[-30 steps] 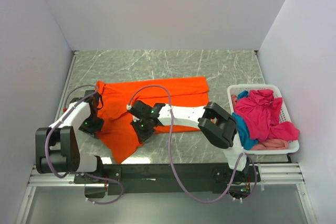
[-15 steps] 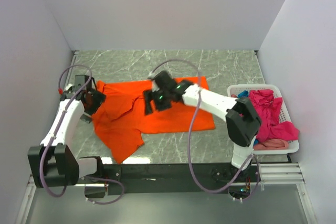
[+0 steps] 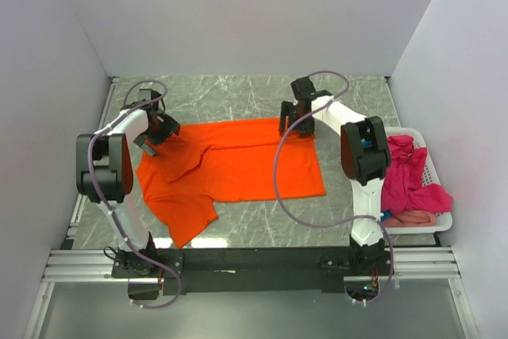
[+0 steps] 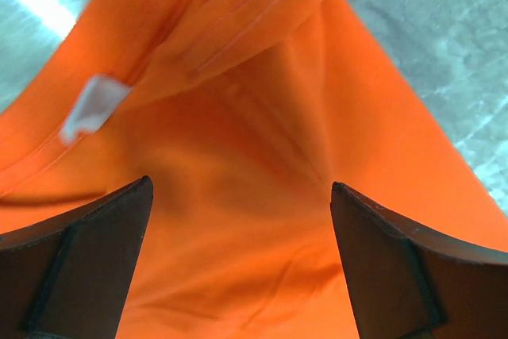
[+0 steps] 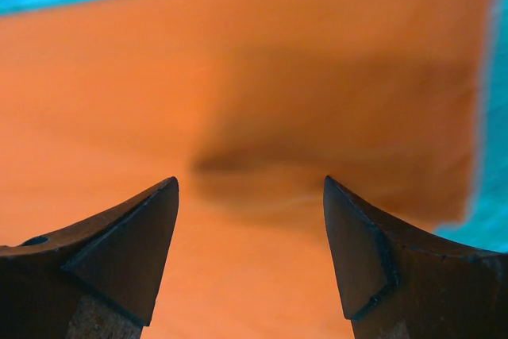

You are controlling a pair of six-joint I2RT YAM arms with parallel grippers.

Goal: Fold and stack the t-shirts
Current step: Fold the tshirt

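Near right, white plastic basket (image 3: pixel 419 229) at the table (image 3: pixel 262 101) edge, partly behind the right arm's upper link. Contents: a crumpled magenta-pink t-shirt (image 3: pixel 413 176) heaped on top and spilling over the right rim; a pale pink t-shirt (image 3: pixel 409 217) showing beneath it at the near wall. Centre of table: orange t-shirt (image 3: pixel 238 168) spread mostly flat, one lobe trailing toward the near left and creases running through the left half. White neck label (image 4: pixel 91 105) seen in the left wrist view, beside a seamed fold of the collar. Farther back, left claw (image 3: pixel 152 134) over the shirt's far-left corner; its fingers stand wide apart (image 4: pixel 240 184), holding nothing, with only orange cloth beneath. Right claw (image 3: pixel 295 121) over the far-right corner; its fingers are likewise spread (image 5: pixel 250 180), holding nothing, with the cloth below and the shirt's edge and bare table just beyond. Cannot tell whether either claw's tips touch the fabric.
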